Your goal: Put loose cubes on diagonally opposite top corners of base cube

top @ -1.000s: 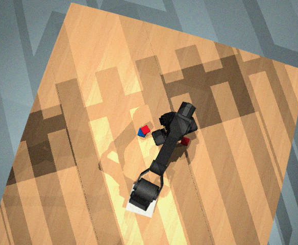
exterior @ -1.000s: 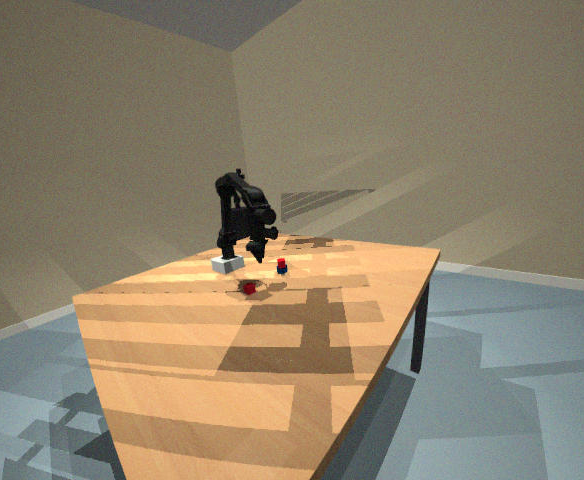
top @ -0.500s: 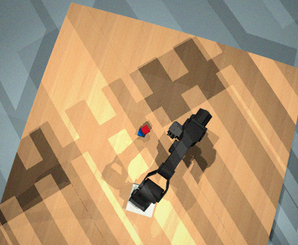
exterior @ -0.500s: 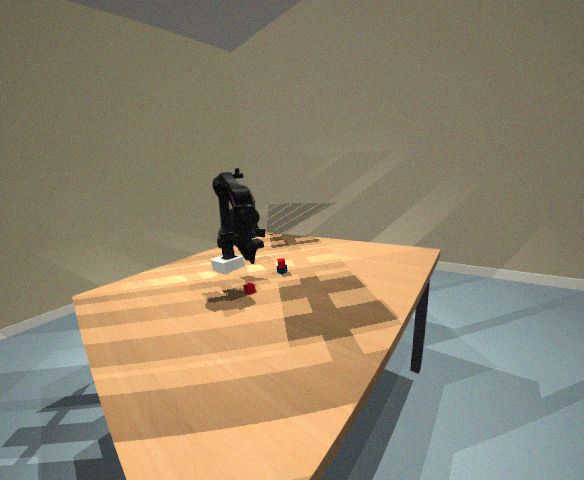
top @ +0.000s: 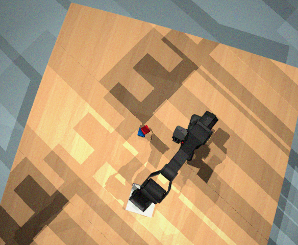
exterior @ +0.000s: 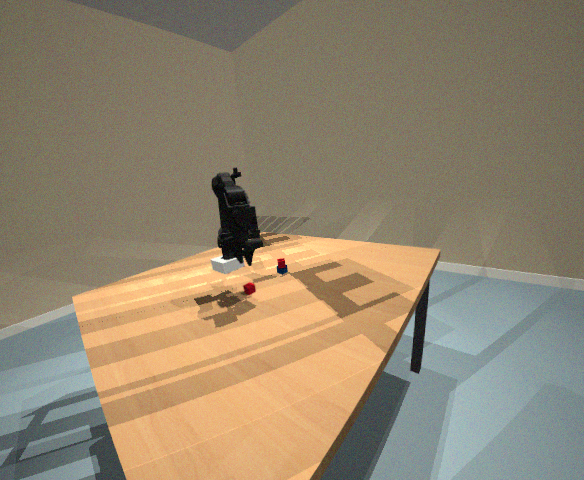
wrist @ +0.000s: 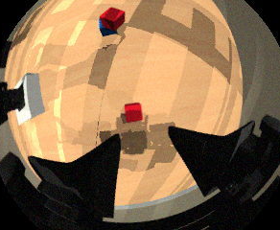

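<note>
The blue base cube (top: 140, 133) (exterior: 282, 270) (wrist: 108, 31) sits on the table, partly covered by a red cube (top: 145, 129) (exterior: 281, 262) (wrist: 112, 18) that rests on its top, offset toward one corner. The other red cube (top: 182, 142) (exterior: 249, 288) (wrist: 133, 112) lies on the table apart from them; the arm hides most of it in the top view. My gripper (exterior: 245, 263) (wrist: 144, 133) is open and empty, raised above the table. In the wrist view the lone red cube shows beyond the gap between the fingertips. The fingertips are hidden in the top view.
The arm's white mounting block (top: 147, 211) (exterior: 224, 265) (wrist: 35, 98) stands under the arm's base, on the wooden table (top: 91, 39) (exterior: 204, 392). Dark shadow patterns cross the table top, including around the lone red cube.
</note>
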